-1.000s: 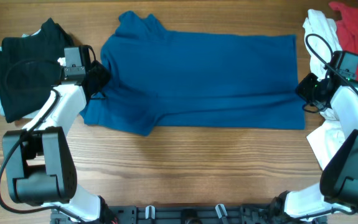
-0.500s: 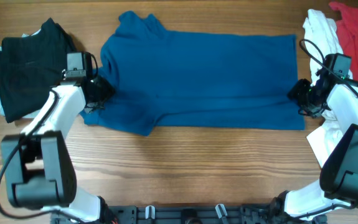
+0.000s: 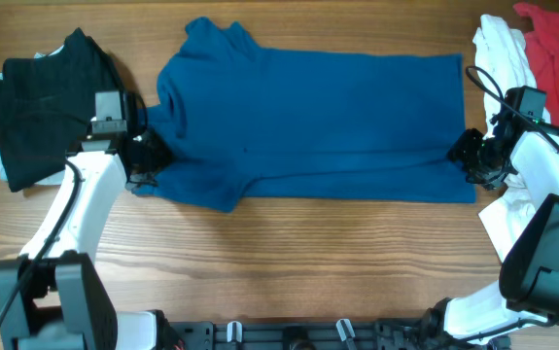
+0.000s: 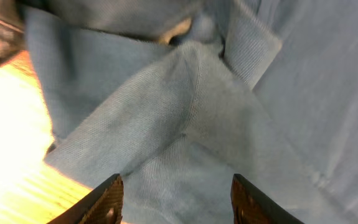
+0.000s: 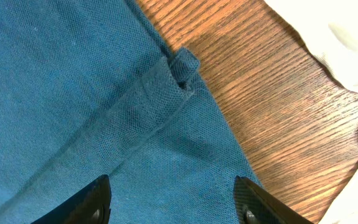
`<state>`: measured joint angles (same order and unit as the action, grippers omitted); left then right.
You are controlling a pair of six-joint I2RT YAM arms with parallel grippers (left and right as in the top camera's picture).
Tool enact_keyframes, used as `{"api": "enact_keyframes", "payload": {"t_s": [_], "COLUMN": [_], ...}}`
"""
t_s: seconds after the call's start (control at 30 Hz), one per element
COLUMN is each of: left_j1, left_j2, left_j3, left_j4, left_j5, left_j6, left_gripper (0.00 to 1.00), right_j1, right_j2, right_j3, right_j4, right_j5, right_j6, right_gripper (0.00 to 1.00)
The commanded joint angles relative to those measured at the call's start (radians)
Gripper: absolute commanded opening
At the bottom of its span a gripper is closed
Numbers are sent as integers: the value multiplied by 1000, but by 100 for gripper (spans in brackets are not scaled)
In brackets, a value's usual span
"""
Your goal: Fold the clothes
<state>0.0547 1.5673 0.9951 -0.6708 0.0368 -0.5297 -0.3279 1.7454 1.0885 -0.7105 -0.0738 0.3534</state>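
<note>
My left tool [image 4: 179,208] hangs with jaws spread wide over the sleeve end of the blue shirt [image 3: 308,122], gripping nothing. Rumpled folds of cloth lie below the gap. My right tool [image 5: 172,208], equally wide open, sits over the shirt's hem corner at the opposite end, where the wooden table [image 3: 308,262] shows just beside the stitched edge. The shirt lies spread across the middle of the table, collar end toward my left. A black garment [image 3: 36,97] is heaped at the left edge, while a white garment [image 3: 501,53] and a red garment [image 3: 551,53] lie at the far right corner.
</note>
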Motion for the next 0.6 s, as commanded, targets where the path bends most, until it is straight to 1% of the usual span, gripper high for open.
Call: {"api": "enact_keyframes", "payload": {"t_s": [0.0, 0.13, 0.23, 0.27, 0.33, 0.4, 0.43, 0.47, 0.57], "left_j1": [8, 8, 8, 8, 8, 8, 8, 8, 8], "left_j2": [51, 119, 143, 146, 148, 148, 148, 146, 121], "left_j3": [-42, -43, -43, -43, -43, -42, -42, -42, -41], "left_j4": [40, 71, 82, 90, 104, 111, 111, 111, 111], "left_j5": [33, 42, 46, 53, 61, 74, 85, 98, 148], "left_j6": [79, 82, 82, 82, 82, 81, 82, 82, 82], "left_gripper": [55, 53, 48, 44, 31, 13, 6, 4, 4], "right_j1": [4, 4, 4, 4, 4, 4, 4, 4, 4], "right_j2": [-27, -27, -27, -27, -27, -27, -27, -27, -27], "right_j3": [-2, -2, -2, -2, -2, -2, -2, -2, -2], "right_j4": [-1, -1, 0, 0, 1, 1, 1, 0, 1], "right_j5": [13, 13, 13, 13, 13, 13, 13, 13, 13], "right_j6": [-12, -12, -12, -12, -12, -12, -12, -12, -12], "right_gripper": [63, 63, 63, 63, 63, 63, 63, 63, 63]}}
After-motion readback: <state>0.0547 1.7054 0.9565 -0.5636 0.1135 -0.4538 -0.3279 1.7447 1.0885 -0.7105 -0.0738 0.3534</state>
